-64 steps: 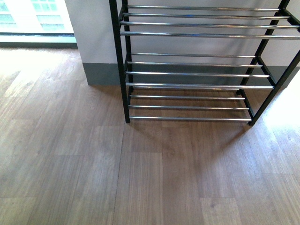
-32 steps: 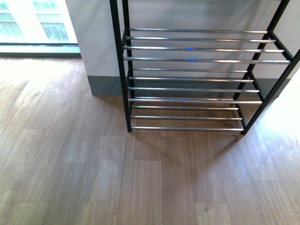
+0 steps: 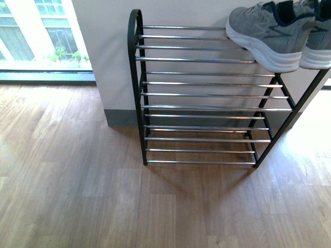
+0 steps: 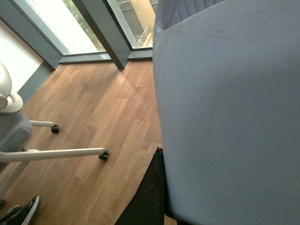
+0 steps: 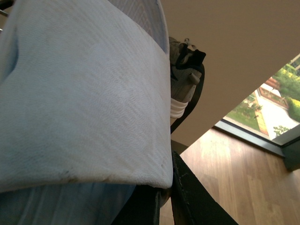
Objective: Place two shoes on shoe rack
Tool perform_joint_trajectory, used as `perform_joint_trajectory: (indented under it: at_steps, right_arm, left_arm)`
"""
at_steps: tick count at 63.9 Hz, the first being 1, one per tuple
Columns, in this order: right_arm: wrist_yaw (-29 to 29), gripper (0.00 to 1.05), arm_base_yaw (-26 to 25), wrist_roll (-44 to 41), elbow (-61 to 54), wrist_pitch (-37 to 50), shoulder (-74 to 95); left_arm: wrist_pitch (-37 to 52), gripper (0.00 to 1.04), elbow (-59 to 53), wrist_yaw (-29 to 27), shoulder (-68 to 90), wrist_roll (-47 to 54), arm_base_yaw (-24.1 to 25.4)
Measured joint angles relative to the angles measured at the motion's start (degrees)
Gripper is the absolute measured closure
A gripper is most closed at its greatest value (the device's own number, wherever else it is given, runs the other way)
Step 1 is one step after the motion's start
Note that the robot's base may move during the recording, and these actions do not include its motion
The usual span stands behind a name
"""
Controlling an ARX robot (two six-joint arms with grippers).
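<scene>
Grippers' state, left and right alike, shut. Front view: shoes (image 3: 265, 37) side by side at the right end of the top tier of rack (image 3: 135, 77), soles at the rods, toes to the left. Left wrist view: grey-blue cloth (image 4: 229, 112) close before the lens, beside it wooden floor (image 4: 103, 112) and chair legs (image 4: 56, 153). Right wrist view: pale cloth (image 5: 84, 93) very near, behind it one shoe (image 5: 180, 70) by the black frame.

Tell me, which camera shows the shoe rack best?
The front view: the shoe rack appears nearly whole, chrome tiers and black frame. The left wrist view shows none of it; the right wrist view, perhaps one black curved strip.
</scene>
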Motion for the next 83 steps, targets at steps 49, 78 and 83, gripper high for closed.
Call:
perform_joint_trajectory:
  at_steps: [49, 78, 83]
  right_arm:
    - [-0.07, 1.03, 0.00, 0.00, 0.07, 0.00, -0.09]
    - [-0.57, 1.03, 0.13, 0.00, 0.07, 0.00, 0.13]
    - [-5.49, 1.03, -0.59, 3.10, -0.26, 2.62, 0.55]
  left_arm:
    - [0.00, 1.03, 0.02, -0.11, -0.07, 0.00, 0.00]
    - [0.00, 1.03, 0.00, -0.07, 0.11, 0.00, 0.00]
    - [0.00, 1.03, 0.00, -0.11, 0.04, 0.00, 0.00]
